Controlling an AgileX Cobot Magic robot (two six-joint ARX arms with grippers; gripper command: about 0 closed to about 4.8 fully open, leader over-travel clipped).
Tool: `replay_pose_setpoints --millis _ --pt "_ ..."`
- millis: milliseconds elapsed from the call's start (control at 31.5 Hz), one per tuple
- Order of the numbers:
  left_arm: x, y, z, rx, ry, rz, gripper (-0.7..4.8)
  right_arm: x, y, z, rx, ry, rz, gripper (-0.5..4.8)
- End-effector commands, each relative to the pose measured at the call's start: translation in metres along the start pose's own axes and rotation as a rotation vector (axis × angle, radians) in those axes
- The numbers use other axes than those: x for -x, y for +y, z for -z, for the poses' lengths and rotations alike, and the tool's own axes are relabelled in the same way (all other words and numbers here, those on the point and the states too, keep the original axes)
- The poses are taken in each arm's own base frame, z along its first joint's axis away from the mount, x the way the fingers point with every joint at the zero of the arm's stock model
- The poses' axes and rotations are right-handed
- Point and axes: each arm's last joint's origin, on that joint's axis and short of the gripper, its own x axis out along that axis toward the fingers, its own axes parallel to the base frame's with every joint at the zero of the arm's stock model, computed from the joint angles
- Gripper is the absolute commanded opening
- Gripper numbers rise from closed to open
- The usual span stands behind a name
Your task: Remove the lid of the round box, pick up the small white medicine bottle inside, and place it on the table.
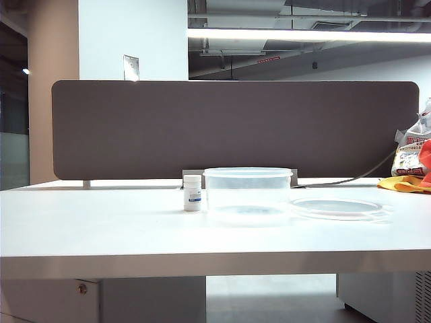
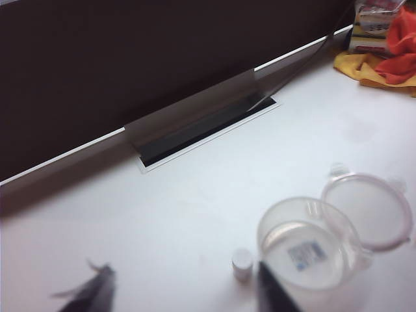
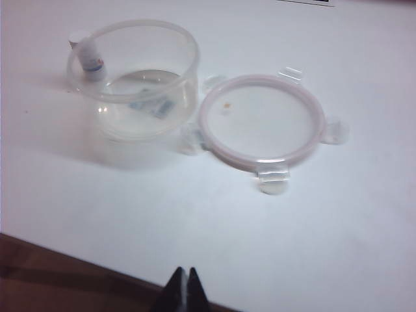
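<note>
The small white medicine bottle (image 1: 192, 193) stands upright on the table (image 1: 101, 229), just left of the round box (image 1: 248, 195). The box is uncovered, and only a sticker shows through its clear bottom (image 2: 305, 250). The lid (image 1: 337, 207) lies flat on the table to the box's right. Neither arm shows in the exterior view. My left gripper (image 2: 185, 296) hangs high over the table, open, with nothing between its fingers; the bottle (image 2: 242, 263) is far below it. My right gripper (image 3: 184, 278) is shut and empty, back over the table's front edge, away from the lid (image 3: 260, 120), box (image 3: 140, 91) and bottle (image 3: 88, 55).
A dark divider panel (image 1: 236, 128) backs the table, with a cable slot (image 2: 208, 130) at its foot. Snack bags and orange and yellow cloth (image 1: 414, 168) sit at the far right. The table's front edge (image 3: 65, 266) runs under my right gripper.
</note>
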Motion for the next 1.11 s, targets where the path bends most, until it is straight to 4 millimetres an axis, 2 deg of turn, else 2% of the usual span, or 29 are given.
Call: replay_pose_setpoints --millis 32,127,285,444,634,666,697,824,951,1110 --pt "0.013 -0.003 0.015 -0.005 0.012 -0.001 2.64 0.002 0.000 0.004 -0.040 -0.058 0.001 -0.02" --pt "0.023 -0.006 0.038 0.017 0.007 -0.010 2.63 0.002 0.000 0.010 -0.047 -0.064 0.015 -0.02" --pt "0.040 -0.014 0.098 0.093 -0.046 -0.023 2.63 0.001 0.000 0.013 -0.049 -0.052 0.015 -0.02" --pt "0.050 -0.025 0.176 0.194 -0.098 -0.024 2.63 0.001 0.000 0.014 -0.049 -0.049 0.012 -0.01" --pt "0.055 -0.036 0.265 0.306 -0.058 -0.024 2.62 0.001 0.000 0.014 -0.050 -0.048 0.010 -0.01" --pt "0.055 -0.038 0.275 0.309 -0.054 -0.024 2.51 0.001 0.000 0.014 -0.050 -0.046 0.011 -0.01" --pt "0.056 -0.039 0.287 0.309 -0.048 -0.029 2.15 0.001 0.000 0.014 -0.051 -0.043 0.010 -0.01" --pt "0.055 -0.042 0.316 0.349 -0.036 -0.030 1.20 0.001 0.000 0.015 -0.054 -0.034 -0.001 -0.01" --pt "0.052 -0.044 0.330 0.431 -0.016 -0.025 1.13 0.001 0.001 0.015 -0.084 -0.034 -0.024 -0.01" --pt "0.052 -0.044 0.331 0.487 -0.008 -0.020 1.15 0.001 0.001 0.015 -0.082 -0.035 -0.024 -0.01"
